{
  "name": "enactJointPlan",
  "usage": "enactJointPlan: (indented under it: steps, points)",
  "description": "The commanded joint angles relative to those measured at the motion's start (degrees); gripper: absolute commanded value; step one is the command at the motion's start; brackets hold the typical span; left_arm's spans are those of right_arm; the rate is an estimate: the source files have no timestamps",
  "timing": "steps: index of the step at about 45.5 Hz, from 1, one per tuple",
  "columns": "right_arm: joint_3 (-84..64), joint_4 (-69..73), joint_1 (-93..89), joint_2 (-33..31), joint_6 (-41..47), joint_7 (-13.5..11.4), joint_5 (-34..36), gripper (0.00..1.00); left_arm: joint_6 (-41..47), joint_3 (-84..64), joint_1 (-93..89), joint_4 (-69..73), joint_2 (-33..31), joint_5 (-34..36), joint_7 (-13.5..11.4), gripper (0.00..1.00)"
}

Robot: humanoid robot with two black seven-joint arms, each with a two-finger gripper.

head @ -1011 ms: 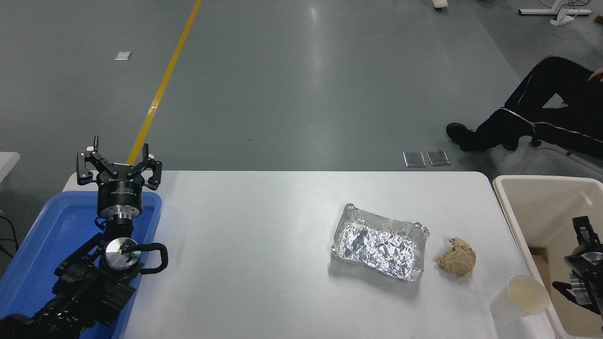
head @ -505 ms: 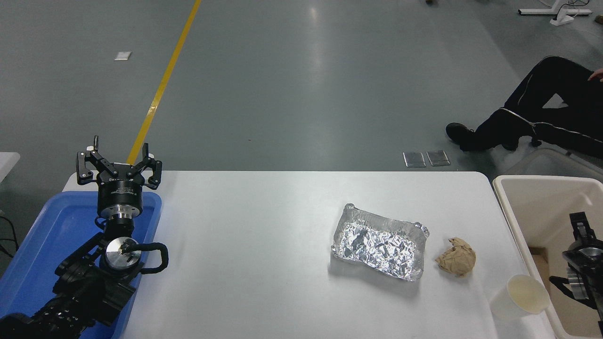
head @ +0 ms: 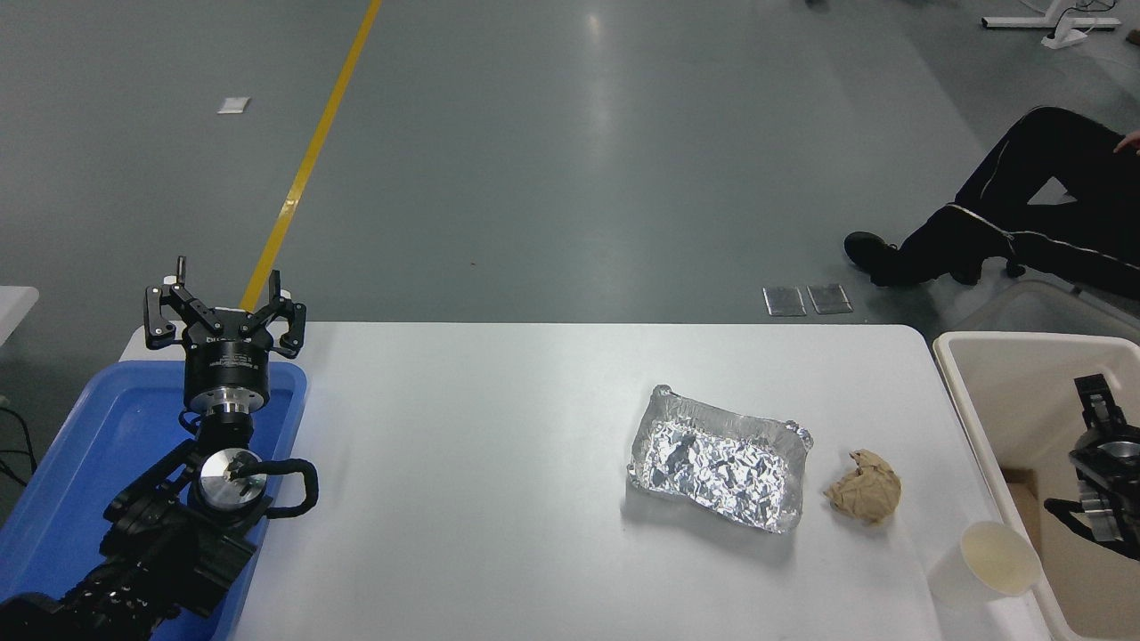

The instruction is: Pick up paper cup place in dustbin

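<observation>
The parked left gripper (head: 224, 313) hangs over the blue plastic tray (head: 53, 499), fingers apart. The white counter (head: 463, 499) lies bare to the crinkled foil tray (head: 718, 458). The small white paper cup (head: 985, 563) stands at the counter's right edge, beside the beige plastic dustbin (head: 975, 418), over which the right gripper (head: 1104, 445) hangs; whether its fingers are apart cannot be told.

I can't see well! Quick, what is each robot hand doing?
Left gripper: open, holding nothing.
Right gripper: over the dustbin; open or shut cannot be told.

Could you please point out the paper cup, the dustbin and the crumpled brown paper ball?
paper cup (head: 999, 558): head view, on its cream inside.
dustbin (head: 966, 402): head view, on its left rim.
crumpled brown paper ball (head: 862, 486): head view, on its middle.
</observation>
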Motion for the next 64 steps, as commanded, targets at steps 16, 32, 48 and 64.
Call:
enactJointPlan:
  steps: [16, 32, 48, 64]
  points:
    - [-46.5, 38.2, 44.1, -2.5, 11.5, 0.2, -0.6, 1.0, 0.0, 0.0, 0.0, 0.0, 0.0, 0.0, 0.1, 0.99]
    - [-48.4, 62.2, 72.9, -1.2, 29.3, 0.2, -11.9, 1.0, 0.0, 0.0, 0.0, 0.0, 0.0, 0.0, 0.1, 0.99]
    - [-49.2, 78.1, 93.2, 6.1, 40.8, 0.3, -27.8, 1.0, 0.0, 0.0, 0.0, -0.1, 0.1, 0.0, 0.1, 0.99]
    - [-46.8, 79.3, 100.6, 8.6, 52.1, 4.7, -21.7, 1.0, 0.0, 0.0, 0.0, -0.1, 0.1, 0.0, 0.1, 0.99]
